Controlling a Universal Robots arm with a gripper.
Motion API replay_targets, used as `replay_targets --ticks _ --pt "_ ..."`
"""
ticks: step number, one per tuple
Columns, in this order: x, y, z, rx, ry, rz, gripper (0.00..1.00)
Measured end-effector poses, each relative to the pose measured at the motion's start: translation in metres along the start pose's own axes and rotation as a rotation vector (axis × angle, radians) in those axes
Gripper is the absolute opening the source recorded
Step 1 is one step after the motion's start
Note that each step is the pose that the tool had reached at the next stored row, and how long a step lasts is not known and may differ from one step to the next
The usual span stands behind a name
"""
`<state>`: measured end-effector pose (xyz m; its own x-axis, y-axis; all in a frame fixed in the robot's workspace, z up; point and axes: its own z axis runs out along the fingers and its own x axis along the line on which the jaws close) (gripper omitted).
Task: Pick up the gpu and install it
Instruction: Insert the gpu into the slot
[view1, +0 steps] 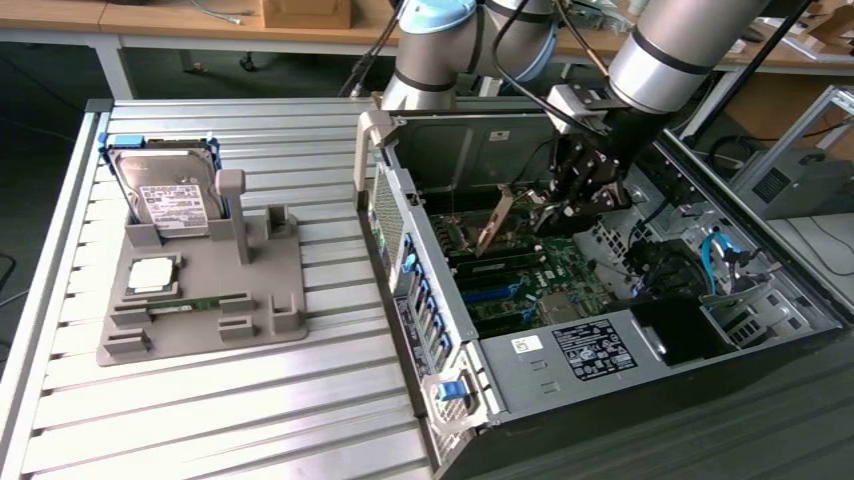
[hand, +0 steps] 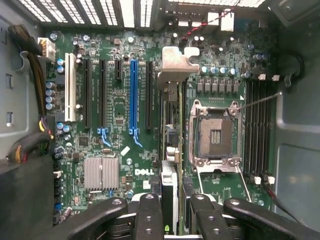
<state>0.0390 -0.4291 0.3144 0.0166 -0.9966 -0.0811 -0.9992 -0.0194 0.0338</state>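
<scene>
The gpu (view1: 493, 222), a thin circuit card with a silver bracket, hangs inside the open computer case (view1: 400, 200) above the motherboard. My gripper (view1: 577, 196) is shut on it from the exterior view's right. In the wrist view I see the gpu (hand: 170, 145) edge-on, its metal bracket (hand: 174, 64) at the far end. It runs between the black fingers (hand: 149, 212) of the gripper (hand: 171, 205). The card floats over the board beside the black slot next to the blue slot (hand: 133, 95), and I cannot tell whether it touches any slot.
On the slatted table at the exterior view's left, a grey fixture (view1: 274, 310) holds a hard drive (view1: 167, 195), a processor chip (view1: 151, 272) and a memory stick (view1: 200, 301). Inside the case are the processor socket (hand: 215, 136), a heatsink (hand: 101, 173), cables (hand: 30, 145) and case walls close by.
</scene>
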Motion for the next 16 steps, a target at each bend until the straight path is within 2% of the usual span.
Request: replay_targets --ticks 16 --pt "0.0043 0.0077 0.0017 0.0001 0.0 0.0 0.27"
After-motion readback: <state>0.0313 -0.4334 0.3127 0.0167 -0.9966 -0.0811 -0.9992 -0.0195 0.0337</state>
